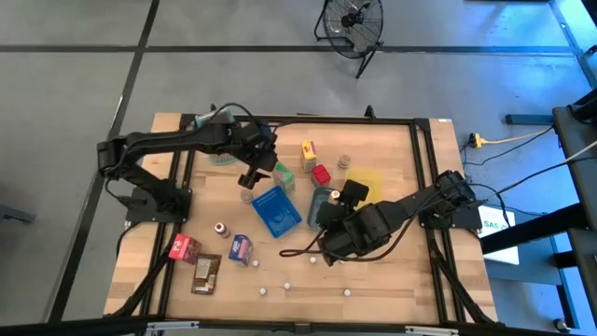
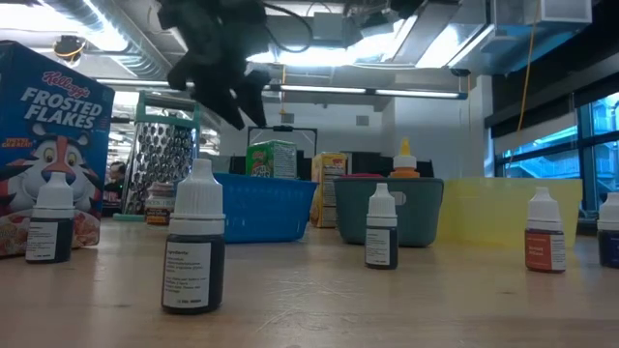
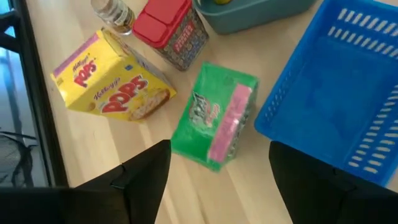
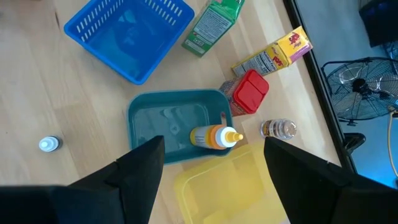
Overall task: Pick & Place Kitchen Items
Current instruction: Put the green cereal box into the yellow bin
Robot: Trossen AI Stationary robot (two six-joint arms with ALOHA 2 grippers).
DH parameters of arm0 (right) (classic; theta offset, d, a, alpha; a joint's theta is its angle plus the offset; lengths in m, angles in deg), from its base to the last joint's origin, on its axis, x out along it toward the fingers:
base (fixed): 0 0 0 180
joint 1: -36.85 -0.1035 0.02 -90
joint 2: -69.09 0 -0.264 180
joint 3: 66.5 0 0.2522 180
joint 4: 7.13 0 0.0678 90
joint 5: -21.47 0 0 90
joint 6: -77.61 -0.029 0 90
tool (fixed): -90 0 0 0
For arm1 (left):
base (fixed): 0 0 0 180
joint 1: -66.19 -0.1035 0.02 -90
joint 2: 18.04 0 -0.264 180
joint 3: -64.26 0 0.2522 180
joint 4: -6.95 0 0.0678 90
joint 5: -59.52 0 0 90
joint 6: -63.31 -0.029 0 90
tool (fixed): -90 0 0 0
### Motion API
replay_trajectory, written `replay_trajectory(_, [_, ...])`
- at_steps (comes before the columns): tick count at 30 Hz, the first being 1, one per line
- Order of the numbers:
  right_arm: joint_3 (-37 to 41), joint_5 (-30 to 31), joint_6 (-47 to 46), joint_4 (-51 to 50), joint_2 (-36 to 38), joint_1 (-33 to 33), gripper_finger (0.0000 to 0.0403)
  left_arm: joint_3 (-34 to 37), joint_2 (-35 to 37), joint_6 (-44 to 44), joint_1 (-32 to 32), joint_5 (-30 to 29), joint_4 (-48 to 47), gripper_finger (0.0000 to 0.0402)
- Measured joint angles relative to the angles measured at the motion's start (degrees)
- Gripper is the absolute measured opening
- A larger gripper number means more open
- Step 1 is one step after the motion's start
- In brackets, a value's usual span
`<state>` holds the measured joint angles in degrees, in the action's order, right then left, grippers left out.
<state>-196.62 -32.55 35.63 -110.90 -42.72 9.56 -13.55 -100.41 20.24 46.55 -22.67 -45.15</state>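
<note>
My left gripper point(image 3: 219, 149) hovers open above the table's far middle, its fingers on either side of a green and pink box point(image 3: 214, 115) below, apart from it. The box stands upright beside the blue tray point(image 1: 276, 211). A yellow Pops box point(image 3: 112, 81), a red-lidded jar point(image 3: 171, 25) and a small clear jar point(image 3: 113, 12) sit just beyond. My right gripper point(image 4: 214, 142) stands open and holding nothing, high over the teal tray point(image 4: 161, 124) and the yellow tray point(image 4: 224, 186). An orange-capped bottle point(image 4: 214, 137) stands in the teal tray.
Near the front edge stand a Frosted Flakes box point(image 1: 241, 248), a red box point(image 1: 184, 248), a brown packet point(image 1: 206, 273), a little bottle point(image 1: 221, 229) and several tiny white bottles point(image 1: 264, 290). A black cable point(image 1: 298, 250) trails beside the right arm.
</note>
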Motion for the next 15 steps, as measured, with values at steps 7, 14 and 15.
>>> replay_trajectory(7, [0.02,0.00,0.00,0.00,0.00,0.00,0.0277,0.00,-2.51,-0.13,0.13,1.08,1.30,0.0269])
replay_trajectory(14, [0.02,0.00,0.00,0.02,0.00,-0.02,0.0277,0.04,-5.13,-0.72,0.09,0.68,1.88,0.0269])
replay_trajectory(15, [0.02,0.00,0.00,0.00,0.00,0.00,0.0277,0.02,-5.31,-0.71,0.09,0.68,2.07,0.0269])
